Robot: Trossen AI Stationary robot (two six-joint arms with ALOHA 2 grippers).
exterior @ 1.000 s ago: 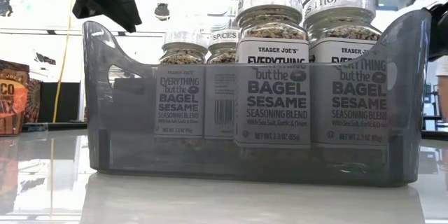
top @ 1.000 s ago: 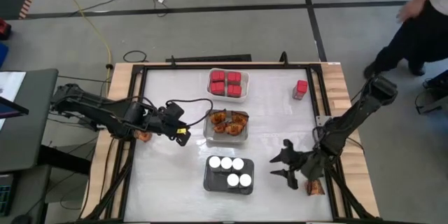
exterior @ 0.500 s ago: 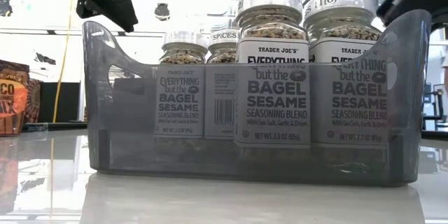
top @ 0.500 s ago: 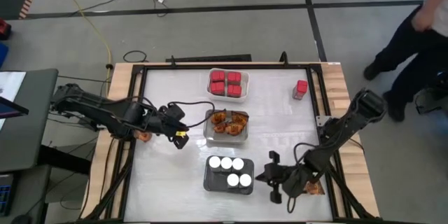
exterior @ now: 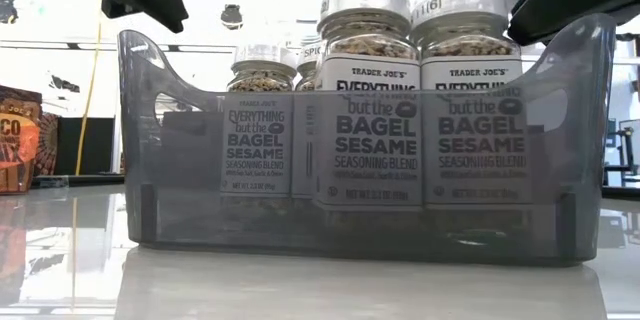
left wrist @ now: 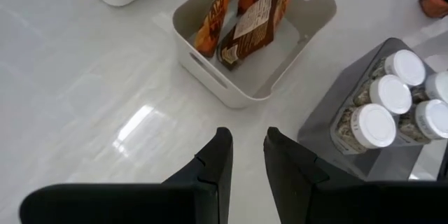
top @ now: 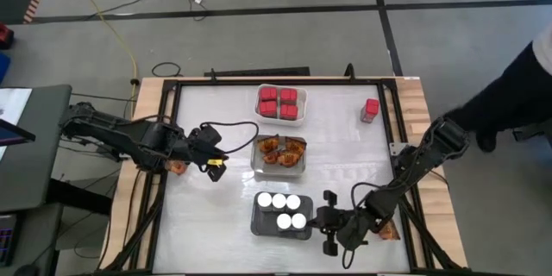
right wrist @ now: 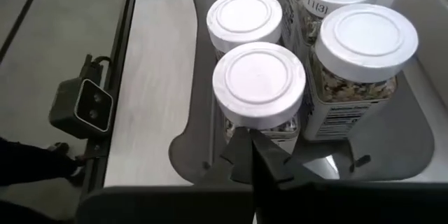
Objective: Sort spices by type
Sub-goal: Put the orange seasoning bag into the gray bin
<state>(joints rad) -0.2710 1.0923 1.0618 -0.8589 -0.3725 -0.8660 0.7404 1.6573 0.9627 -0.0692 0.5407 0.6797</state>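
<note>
Right claw (right wrist: 252, 155) closed, seemingly touching jar (right wrist: 259, 87)

Your right gripper (top: 326, 224) is sitting low, fingers pinched together; your left gripper (top: 216, 157) is hovering, fingers slightly parted.

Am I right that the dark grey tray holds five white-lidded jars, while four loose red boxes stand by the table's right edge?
Not quite. Only one red box stands loose near the right edge; four more sit in the white tray. The high view shows this. The dark grey tray does hold five jars.
</note>
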